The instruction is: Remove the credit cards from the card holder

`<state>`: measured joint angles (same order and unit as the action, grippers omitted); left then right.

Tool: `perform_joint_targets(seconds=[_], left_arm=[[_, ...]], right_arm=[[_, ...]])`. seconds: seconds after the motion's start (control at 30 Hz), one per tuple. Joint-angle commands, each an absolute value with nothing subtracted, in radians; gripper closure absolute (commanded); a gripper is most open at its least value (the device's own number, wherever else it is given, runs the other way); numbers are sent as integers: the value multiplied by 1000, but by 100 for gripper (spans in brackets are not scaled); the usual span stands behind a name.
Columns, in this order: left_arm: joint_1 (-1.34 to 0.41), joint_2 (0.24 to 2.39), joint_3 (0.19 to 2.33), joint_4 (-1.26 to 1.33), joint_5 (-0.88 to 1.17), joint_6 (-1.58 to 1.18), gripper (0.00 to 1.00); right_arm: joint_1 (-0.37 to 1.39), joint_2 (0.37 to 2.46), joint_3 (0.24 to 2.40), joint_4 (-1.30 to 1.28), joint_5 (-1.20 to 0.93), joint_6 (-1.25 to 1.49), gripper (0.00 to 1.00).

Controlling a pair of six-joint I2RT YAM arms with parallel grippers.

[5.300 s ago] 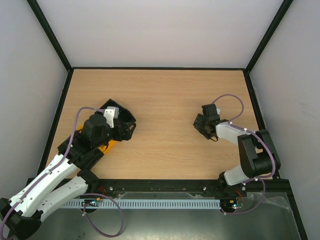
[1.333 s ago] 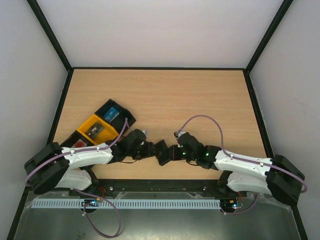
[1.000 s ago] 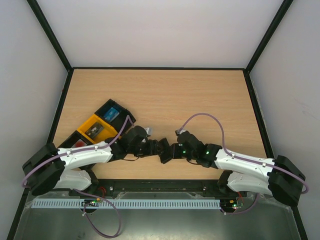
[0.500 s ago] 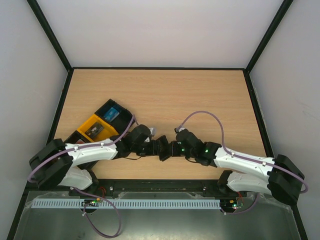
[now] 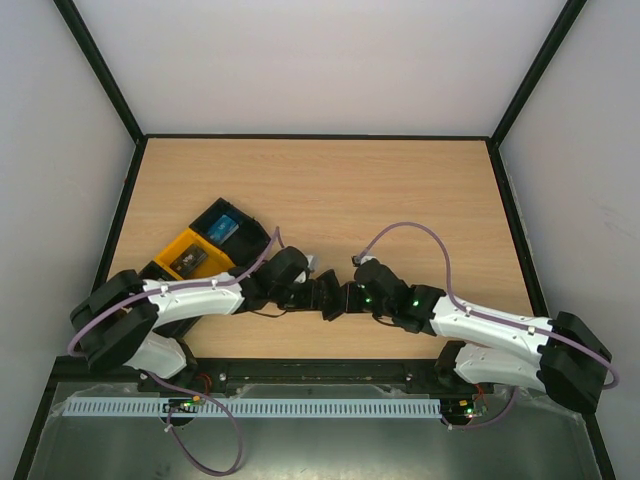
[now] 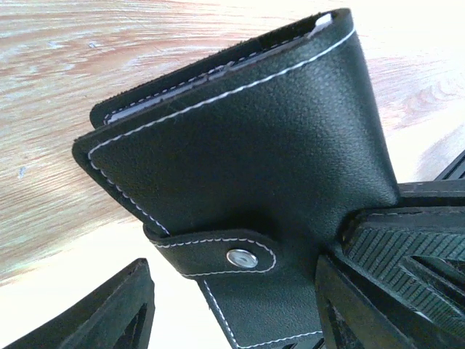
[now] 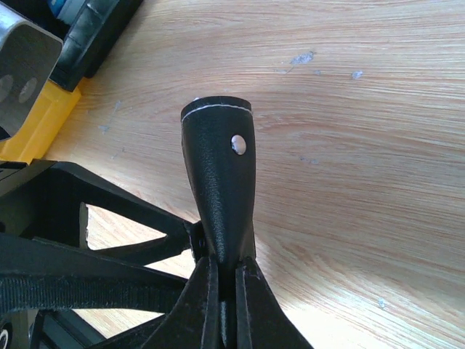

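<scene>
The right fingers (image 7: 216,291) are pinched shut on the black card holder (image 6: 240,160), holding it upright just over the counter (image 5: 400,190), near the front edge. The left fingers (image 5: 312,292) stand open, straddling its snap strap (image 6: 218,254).

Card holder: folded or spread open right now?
Folded. The card holder shows only its stitched outer cover, leaves together at the top edge. Right tool pinches it.

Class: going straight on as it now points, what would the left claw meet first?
The card holder, pinched in the right claw, sits close ahead of the open left claw.
</scene>
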<state>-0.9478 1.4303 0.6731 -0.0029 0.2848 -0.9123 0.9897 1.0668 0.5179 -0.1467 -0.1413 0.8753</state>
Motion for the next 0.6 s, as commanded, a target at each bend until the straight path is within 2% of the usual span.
perform_joint_targets(seconds=[0.0,0.57], left_arm=[[-941,1475,691,-42,260,-890,41],[-939,1515,728,-151,155,-882,55]], right_arm=[[996,1066,526,-60,-167,866,98],[996,1055,490,-65,-157,853,98]])
